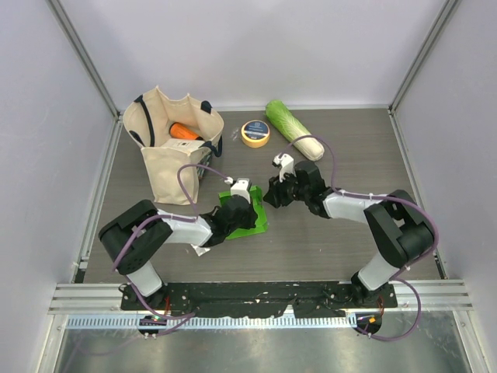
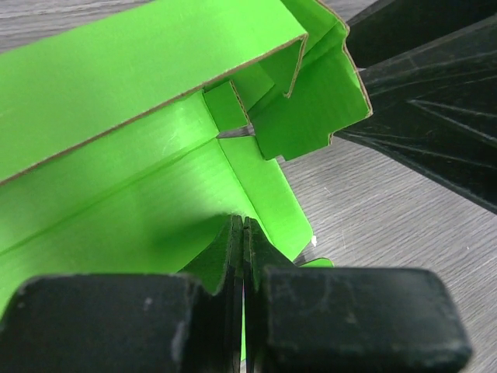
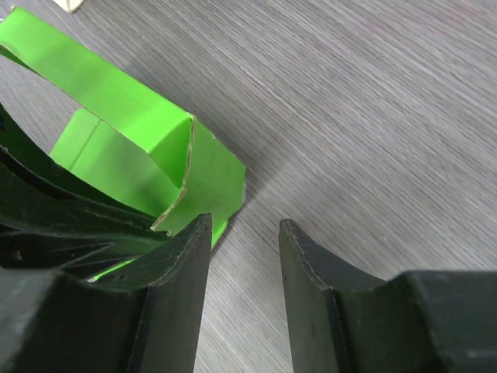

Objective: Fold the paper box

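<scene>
- Black fingers (image 2: 178,311) of the left gripper (image 2: 243,233) fill the bottom of the left wrist view. They are pressed together, with their tips at the face of the green card.
- Left arm: the elbow is folded near its base and the forearm reaches forward and to the right, low over the grey wood-grain table (image 1: 334,249). The left gripper (image 1: 235,208) sits on the near-left side of the bright green thin-card paper box (image 1: 255,223).
- Paper box (image 2: 155,155): it lies at table centre, between the two grippers, partly erected and open side up. One long wall stands raised, and a notched end flap is folded inward at the corner. Overhead, its visible right edge runs roughly near to far. The arms cover the rest, so the long axis cannot be fixed with certainty.
- Right arm: the elbow is bent near its base and the forearm reaches forward and to the left. The right gripper (image 1: 273,194) is low at the box's far-right corner.
- Right gripper (image 3: 245,225): the jaws are parted to a moderate gap with only bare table between them. One finger is just beside a corner of the paper box (image 3: 124,116).
- Far side, left to right: a cream canvas tote bag (image 1: 171,159), a yellow tape roll (image 1: 255,133) and a long pale-green cabbage (image 1: 293,129), all apart from the box.
</scene>
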Available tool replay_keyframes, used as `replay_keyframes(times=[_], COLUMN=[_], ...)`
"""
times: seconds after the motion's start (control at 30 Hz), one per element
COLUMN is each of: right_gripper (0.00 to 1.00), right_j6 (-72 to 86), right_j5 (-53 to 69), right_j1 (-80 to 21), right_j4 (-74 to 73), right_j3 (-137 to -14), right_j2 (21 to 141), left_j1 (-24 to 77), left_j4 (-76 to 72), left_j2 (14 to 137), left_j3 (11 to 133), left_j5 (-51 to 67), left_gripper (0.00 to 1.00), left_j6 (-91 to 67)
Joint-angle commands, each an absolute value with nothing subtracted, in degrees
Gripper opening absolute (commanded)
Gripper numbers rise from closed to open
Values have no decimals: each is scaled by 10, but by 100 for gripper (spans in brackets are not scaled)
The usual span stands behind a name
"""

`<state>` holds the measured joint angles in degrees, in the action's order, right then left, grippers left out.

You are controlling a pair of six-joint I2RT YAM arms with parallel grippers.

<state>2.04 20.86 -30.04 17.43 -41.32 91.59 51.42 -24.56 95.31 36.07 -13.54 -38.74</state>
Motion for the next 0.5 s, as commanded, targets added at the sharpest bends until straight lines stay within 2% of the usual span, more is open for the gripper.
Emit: replay_keyframes(times=[0.0,0.47], right_gripper=[46,47], right_j6=[6,-22], right_j5=[278,277], right_j1=[-303,-324], right_j4=[251,278], right_j3=[-445,-456], right_j2=[946,968], left_j1=[516,517], left_j4=[-276,-258], left_j2=[960,958], left_j3=[349,345], left_j5=[-157,-158], left_gripper=[0,0], left_j6=[-396,-384])
